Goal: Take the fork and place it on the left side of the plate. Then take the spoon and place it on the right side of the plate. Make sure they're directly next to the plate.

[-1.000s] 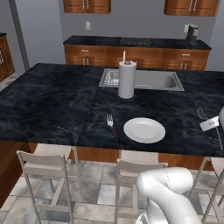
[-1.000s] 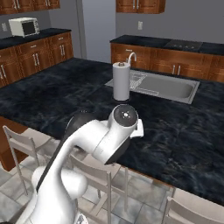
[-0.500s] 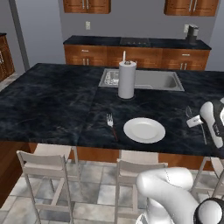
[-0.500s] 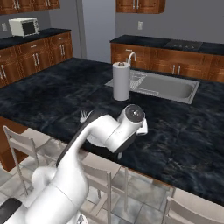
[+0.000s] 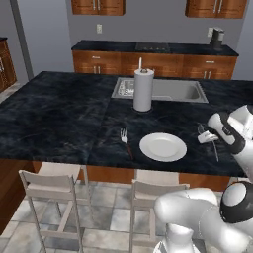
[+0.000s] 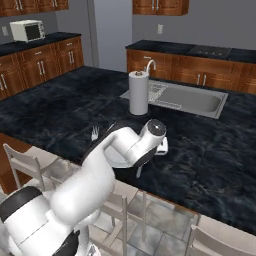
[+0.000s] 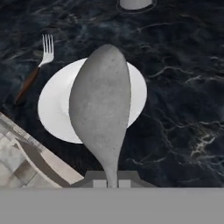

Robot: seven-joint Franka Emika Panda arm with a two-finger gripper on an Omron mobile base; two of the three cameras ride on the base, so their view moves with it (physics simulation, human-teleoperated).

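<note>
Bare dark counter (image 5: pixel 59 118) lies open at the plate's (image 5: pixel 163 147) 3 o'clock side, where the gripper (image 5: pixel 207 137) holds the spoon (image 5: pixel 213 146) above it. The fork (image 5: pixel 126 141) blocks the 9 o'clock side, just beside the rim. At 12 o'clock stands the paper towel roll (image 5: pixel 143 90), with the sink (image 5: pixel 175 90) behind it.
</note>
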